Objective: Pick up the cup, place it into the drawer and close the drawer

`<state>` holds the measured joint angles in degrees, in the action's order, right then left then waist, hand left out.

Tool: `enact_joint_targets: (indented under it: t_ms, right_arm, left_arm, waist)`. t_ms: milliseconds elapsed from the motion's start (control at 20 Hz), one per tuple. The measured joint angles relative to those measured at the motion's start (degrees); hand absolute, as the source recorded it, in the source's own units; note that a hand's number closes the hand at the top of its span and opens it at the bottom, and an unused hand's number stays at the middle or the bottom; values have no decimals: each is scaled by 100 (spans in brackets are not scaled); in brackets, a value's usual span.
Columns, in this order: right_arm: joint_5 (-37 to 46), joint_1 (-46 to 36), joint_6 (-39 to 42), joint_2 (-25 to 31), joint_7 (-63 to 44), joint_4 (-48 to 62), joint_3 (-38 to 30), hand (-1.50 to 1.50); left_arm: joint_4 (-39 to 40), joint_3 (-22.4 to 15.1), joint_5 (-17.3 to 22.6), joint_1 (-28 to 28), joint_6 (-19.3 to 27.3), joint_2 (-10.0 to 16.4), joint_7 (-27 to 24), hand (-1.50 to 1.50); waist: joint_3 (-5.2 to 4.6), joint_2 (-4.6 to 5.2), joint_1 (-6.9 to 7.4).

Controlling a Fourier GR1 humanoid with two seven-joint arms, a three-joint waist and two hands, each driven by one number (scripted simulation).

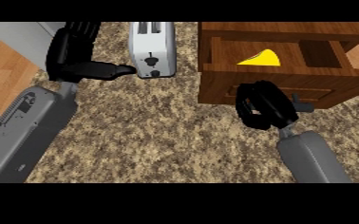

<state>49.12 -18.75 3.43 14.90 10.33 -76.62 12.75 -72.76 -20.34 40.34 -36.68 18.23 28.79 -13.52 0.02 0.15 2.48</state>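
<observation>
The right robot hand (265, 105), fingers curled, hung just before the open brown wooden drawer (217, 85) straight ahead of it, the open left robot hand (76, 52) well apart.

Black left hand (73, 57), black right hand (263, 105), grey forearms (35, 123). Silver-white toaster (152, 47) beside left thumb tip. Brown wooden drawer (280, 78) beyond right fingers, yellow wedge (261, 58) inside. Speckled tan counter (154, 123).
</observation>
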Motion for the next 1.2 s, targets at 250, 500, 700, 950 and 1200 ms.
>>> enact_joint_targets:
  t_ms: [250,500,700,950,1200]
  right_arm:
    - [297,-828,-662,-289,468,1752,-184,150]
    - [240,-1875,-937,-324,998,3338,-624,150]
    - [165,-2579,-979,-261,1267,4420,-946,150]
    - [43,-3019,-860,-266,1520,5242,-1186,150]
    - [-86,-3153,-598,-145,1922,5586,-1317,150]
  left_arm:
    - [-455,221,-34,563,-176,250,-6,-150]
    - [-541,455,-9,839,-446,362,-64,-150]
    - [-544,605,43,981,-726,452,-100,-150]
    - [-466,632,13,1039,-932,410,-164,-150]
    - [-494,649,74,1100,-1148,387,-162,-150]
  waist:
    - [-1,5,-17]
    - [-13,15,25]
    - [-9,53,94]
    - [-13,47,120]
    - [-29,29,200]
